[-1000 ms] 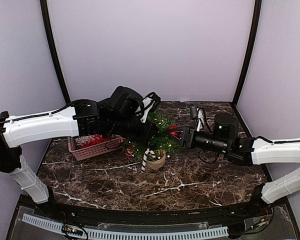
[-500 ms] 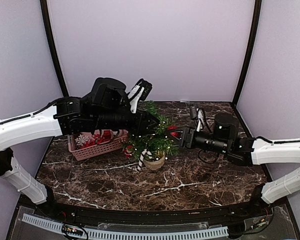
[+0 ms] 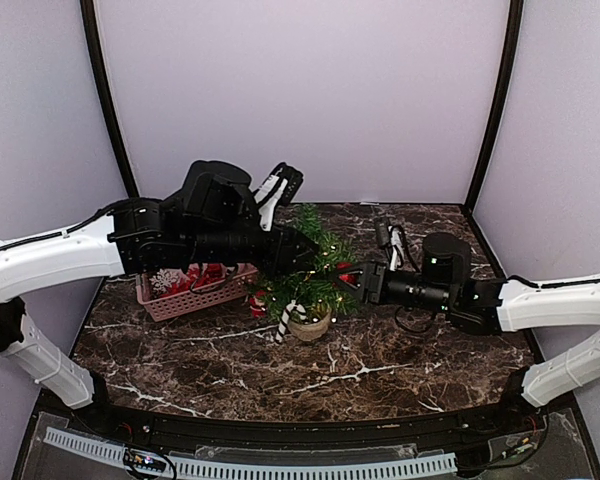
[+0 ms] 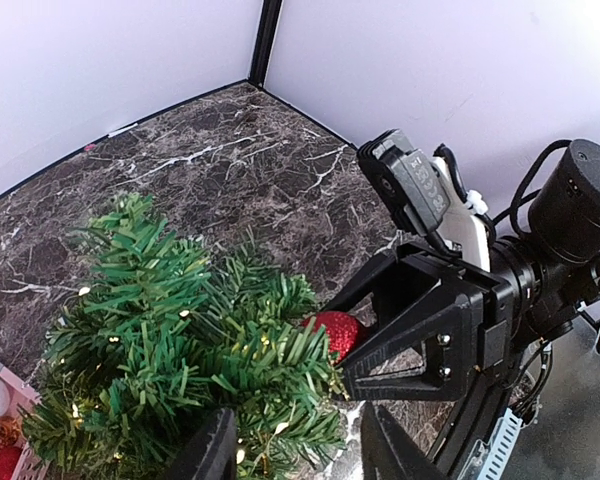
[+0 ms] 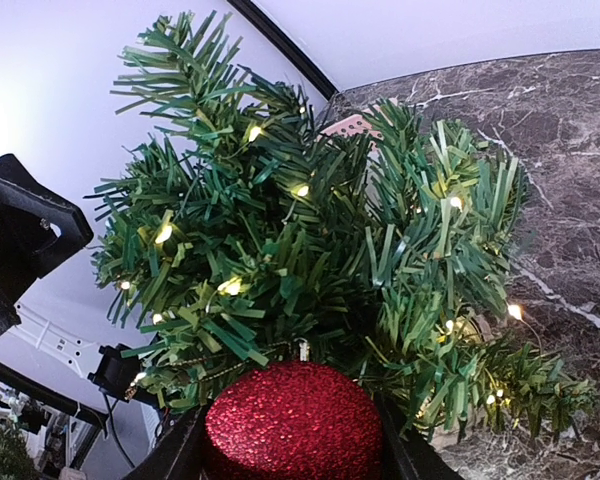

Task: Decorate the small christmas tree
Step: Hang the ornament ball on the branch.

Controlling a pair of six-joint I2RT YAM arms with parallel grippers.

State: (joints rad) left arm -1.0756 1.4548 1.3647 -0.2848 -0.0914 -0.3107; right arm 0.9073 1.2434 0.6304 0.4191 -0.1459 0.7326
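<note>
The small christmas tree (image 3: 312, 272) stands lit in its tan pot (image 3: 313, 324) at mid table, with a candy cane (image 3: 288, 320) hanging at its front. My right gripper (image 3: 352, 278) is shut on a red glitter ball (image 3: 346, 271) and presses it against the tree's right side. The ball (image 5: 293, 420) sits between the right fingers, its cap and gold loop against the needles (image 5: 310, 240). The left wrist view shows the ball (image 4: 336, 332) against the branches (image 4: 180, 340). My left gripper (image 3: 302, 250) is open in front of the tree, its fingers (image 4: 215, 450) clear of the branches.
A pink basket (image 3: 195, 298) with red and white ornaments stands left of the tree, partly under my left arm. Purple walls close in the marble table (image 3: 380, 370) at the back and both sides.
My left arm lifted off the tree, then held. My right gripper stayed almost in place with the red ball, at the branches.
</note>
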